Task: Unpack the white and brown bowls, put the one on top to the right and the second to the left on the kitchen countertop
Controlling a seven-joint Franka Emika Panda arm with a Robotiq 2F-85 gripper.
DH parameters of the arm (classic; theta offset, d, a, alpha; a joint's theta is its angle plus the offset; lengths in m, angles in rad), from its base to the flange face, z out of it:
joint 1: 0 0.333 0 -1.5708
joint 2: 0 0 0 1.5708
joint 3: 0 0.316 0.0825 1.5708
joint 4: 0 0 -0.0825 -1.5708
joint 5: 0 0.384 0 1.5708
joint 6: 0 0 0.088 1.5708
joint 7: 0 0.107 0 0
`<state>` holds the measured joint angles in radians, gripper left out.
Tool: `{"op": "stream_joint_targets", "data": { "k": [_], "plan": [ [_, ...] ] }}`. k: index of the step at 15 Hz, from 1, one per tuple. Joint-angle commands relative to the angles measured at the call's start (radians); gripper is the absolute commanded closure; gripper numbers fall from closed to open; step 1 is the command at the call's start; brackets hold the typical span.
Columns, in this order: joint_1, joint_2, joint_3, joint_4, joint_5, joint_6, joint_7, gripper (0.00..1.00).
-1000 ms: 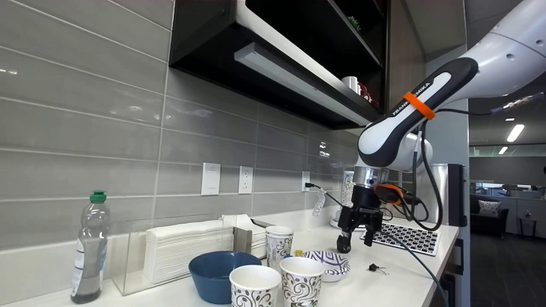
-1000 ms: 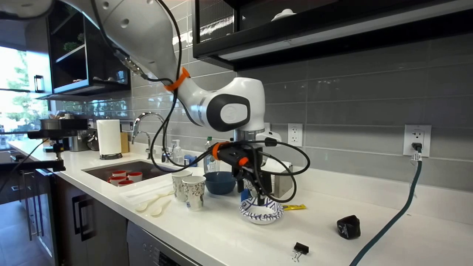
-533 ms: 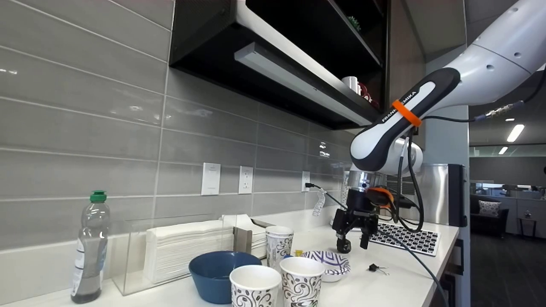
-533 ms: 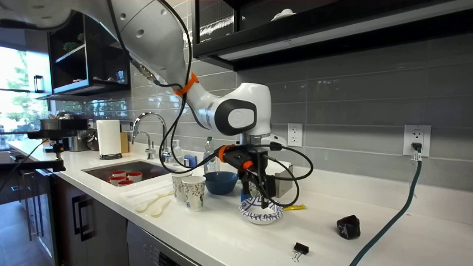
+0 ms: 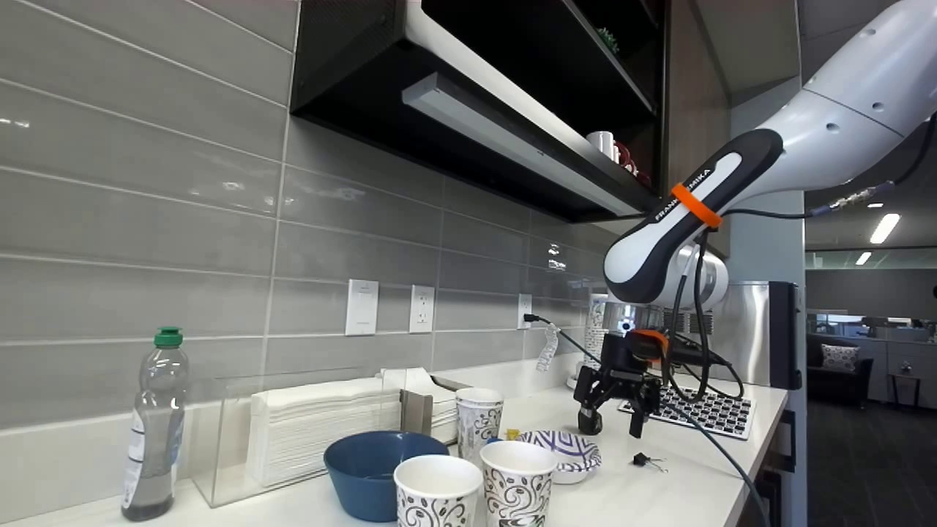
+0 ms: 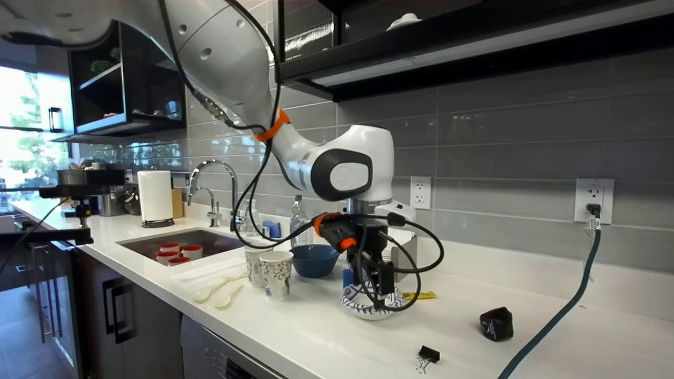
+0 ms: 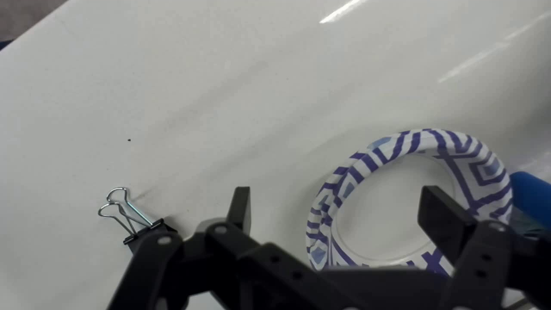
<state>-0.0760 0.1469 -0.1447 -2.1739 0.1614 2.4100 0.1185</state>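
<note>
White patterned bowl (image 7: 389, 206): upright on the pale countertop (image 6: 316, 337); purple-blue lines run around its rim and sides; whether it is a single bowl or a nested pair, I cannot tell;
Gripper (image 7: 335, 193): pointing down, its fingers (image 7: 443, 219) well apart; in the wrist view the left part of the bowl's rim shows between them, one finger over the inside, the other over the countertop; whether either touches the bowl, I cannot tell;
Blue object (image 7: 533, 196): just beside the bowl at the right edge of the wrist view; too little shows to name it;
Yellow packet (image 6: 424, 295): lying near the patterned bowl;
Binder clip (image 6: 429, 353): black with silver handles, apart from the bowl;
Black pouch (image 6: 496, 323): on the countertop, well apart from the bowl;
Paper cups (image 6: 276, 273): white with a dark swirl pattern, two side by side near a blue bowl (image 6: 314, 261);
Spoons (image 6: 224, 301): pale, lying near those cups;
Napkins (image 5: 322, 432): stacked in a clear holder along the grey tiled wall (image 5: 146, 219);
Bottle (image 5: 155, 432): green-capped, upright beside the holder;
Sink (image 6: 213, 239): red-and-white mugs (image 6: 193, 252) inside
</note>
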Motion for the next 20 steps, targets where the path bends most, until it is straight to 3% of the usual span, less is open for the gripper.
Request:
{"op": "stream_joint_targets", "data": {
  "k": [1, 8, 9, 10, 13, 19, 20],
  "plan": [
    [-0.017, 0.031, 0.017, 0.027, 0.048, 0.016, 0.047, 0.00],
    [-0.013, 0.088, 0.032, 0.084, 0.076, 0.015, 0.080, 0.00],
    [-0.013, 0.095, 0.033, 0.092, 0.075, 0.014, 0.081, 0.04],
    [-0.013, 0.100, 0.034, 0.099, 0.070, 0.014, 0.086, 0.21],
    [-0.013, 0.115, 0.033, 0.115, 0.062, 0.013, 0.093, 0.37],
    [-0.016, 0.125, 0.025, 0.120, 0.052, 0.014, 0.101, 0.81],
    [-0.016, 0.126, 0.024, 0.119, 0.052, 0.014, 0.101, 0.38]
  ]
}}
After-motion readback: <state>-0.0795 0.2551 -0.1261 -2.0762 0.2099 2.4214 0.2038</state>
